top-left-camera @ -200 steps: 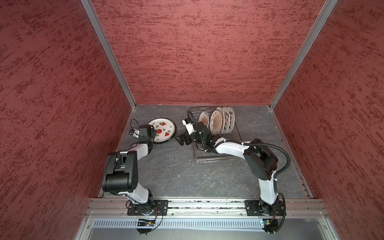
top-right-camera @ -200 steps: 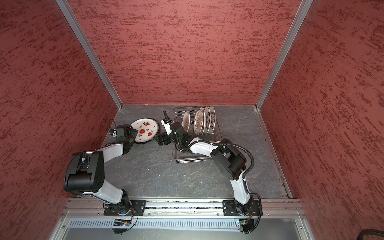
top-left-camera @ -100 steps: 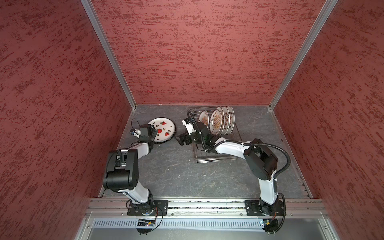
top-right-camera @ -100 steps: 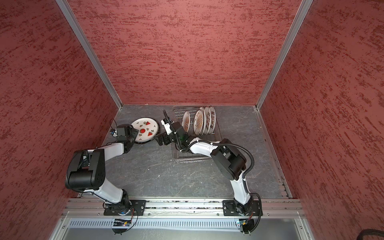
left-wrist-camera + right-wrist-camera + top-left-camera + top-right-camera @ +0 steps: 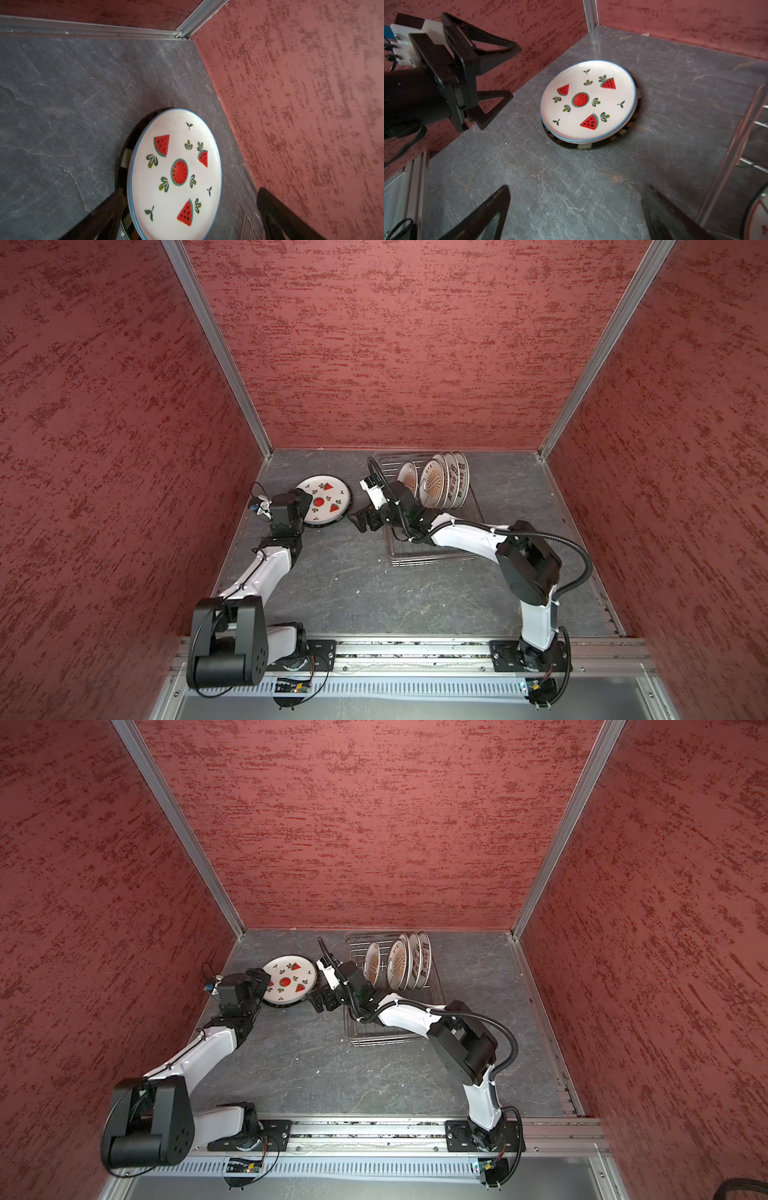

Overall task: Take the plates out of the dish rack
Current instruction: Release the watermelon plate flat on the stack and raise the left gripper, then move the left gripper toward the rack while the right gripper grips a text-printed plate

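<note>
Watermelon plate [image 5: 325, 501] is laid flat on a dark-rimmed plate [image 5: 583, 146], left of centre in both top views, on the counter [image 5: 365, 593]. Five plates [image 5: 432, 489] are stood on edge in the rack [image 5: 432, 560], right of centre. Left jaws are held apart, empty, near the stack's left edge. Right jaws are held apart, empty, between stack and rack.

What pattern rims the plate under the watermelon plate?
The bottom plate has a black rim with pale checks; right wrist view.
</note>
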You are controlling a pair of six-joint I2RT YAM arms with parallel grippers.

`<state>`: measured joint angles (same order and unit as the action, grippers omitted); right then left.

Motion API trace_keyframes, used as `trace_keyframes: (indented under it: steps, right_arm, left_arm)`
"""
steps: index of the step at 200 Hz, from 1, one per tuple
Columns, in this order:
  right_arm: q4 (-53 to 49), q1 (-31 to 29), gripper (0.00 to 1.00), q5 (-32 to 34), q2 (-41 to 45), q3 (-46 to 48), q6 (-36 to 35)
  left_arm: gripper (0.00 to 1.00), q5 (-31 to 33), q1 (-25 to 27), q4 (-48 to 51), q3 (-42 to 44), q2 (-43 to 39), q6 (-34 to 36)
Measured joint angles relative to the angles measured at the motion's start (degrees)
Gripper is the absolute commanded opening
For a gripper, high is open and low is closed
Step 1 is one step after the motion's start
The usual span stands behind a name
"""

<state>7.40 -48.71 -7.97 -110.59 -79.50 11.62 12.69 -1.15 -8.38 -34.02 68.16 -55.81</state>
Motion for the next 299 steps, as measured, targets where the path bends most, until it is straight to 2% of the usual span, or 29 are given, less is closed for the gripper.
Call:
trace_keyframes:
  steps: [40, 71, 112, 138, 168, 196, 222, 252, 281, 299]
  right_arm:
    - [-1.03, -0.17, 0.99, 5.18, 10.56, 4.2, -0.87]
    - [0.92, -0.2, 0.99, 10.36, 22.23, 14.23, -1.09]
    - [3.65, 0.22, 0.99, 22.86, 38.05, 28.17, -1.44]
    - [3.52, 1.81, 0.99, 27.28, 43.71, 30.95, -2.58]
    - [1.73, 6.4, 0.99, 28.87, 44.98, 30.16, -2.43]
    - [-0.79, 12.28, 0.86, 28.39, 42.12, 27.89, -0.5]
    - [-3.61, 16.72, 0.54, 27.39, 38.1, 24.85, 2.08]
    - [-6.49, 19.82, 0.48, 26.58, 34.73, 21.55, 3.21]
    - [-8.28, 21.27, 0.35, 26.58, 30.82, 17.22, 3.54]
    - [-9.31, 21.73, 0.34, 26.49, 28.46, 15.28, 3.56]
  left_arm:
    - [0.99, 1.25, 7.48, 2.03, 2.08, -12.5, 2.84]
    - [0.99, -1.09, 13.49, 1.22, 3.43, -18.84, 5.53]
    - [0.99, -6.03, 22.99, -2.27, 6.4, -22.12, 11.78]
    - [0.99, -9.29, 29.22, -7.23, 8.66, -22.64, 15.32]
    - [0.99, -11.19, 35.15, -13.7, 10.75, -21.55, 17.73]
    - [0.99, -12.35, 38.84, -21.2, 12.74, -17.73, 18.16]
    - [0.99, -13.25, 41.57, -24.74, 12.79, -14.16, 18.56]
    - [0.99, -14.14, 44.13, -28.28, 12.74, -11.04, 19.28]
    - [0.99, -14.38, 45.2, -31.5, 12.52, -8.04, 19.28]
    - [0.99, -14.58, 45.83, -32.41, 11.52, -5.9, 19.28]
